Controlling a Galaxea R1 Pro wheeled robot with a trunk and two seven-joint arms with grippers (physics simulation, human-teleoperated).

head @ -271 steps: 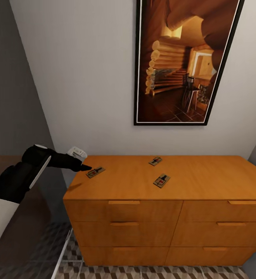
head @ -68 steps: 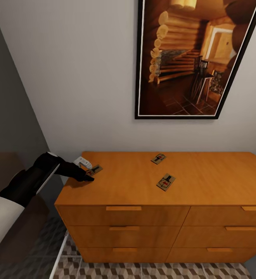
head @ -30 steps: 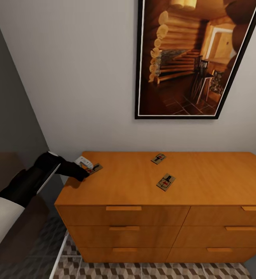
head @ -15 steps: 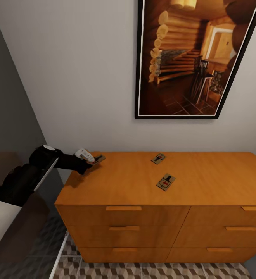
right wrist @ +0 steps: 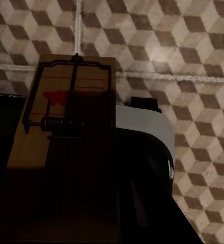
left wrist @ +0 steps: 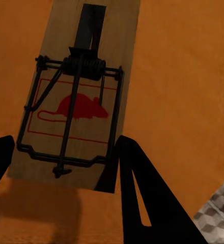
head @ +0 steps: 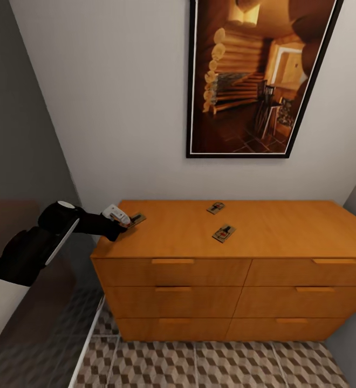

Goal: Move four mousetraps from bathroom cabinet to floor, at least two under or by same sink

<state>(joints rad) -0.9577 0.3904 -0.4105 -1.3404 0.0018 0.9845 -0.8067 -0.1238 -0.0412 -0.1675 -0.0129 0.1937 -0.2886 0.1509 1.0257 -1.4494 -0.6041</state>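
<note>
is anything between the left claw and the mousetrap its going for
Nothing visible. The left claw is already at the mousetrap near the left end of the cabinet. In the left wrist view its fingers flank the near end of the board, which looks lifted off the wood, judging by its shadow.

Four mousetraps: three (head: 137, 218) (head: 216, 207) (head: 224, 233) above one cabinet (head: 264, 285), one (right wrist: 66, 109) over the bathroom floor (right wrist: 193, 40).

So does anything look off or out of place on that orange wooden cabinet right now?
Mostly tidy. Two small brown wooden mousetraps lie flat on the orange-brown cabinet top. A third mousetrap sits tilted at the left corner, pinched in the left hand. The right hand holds another over the cube-patterned tile floor.
</note>
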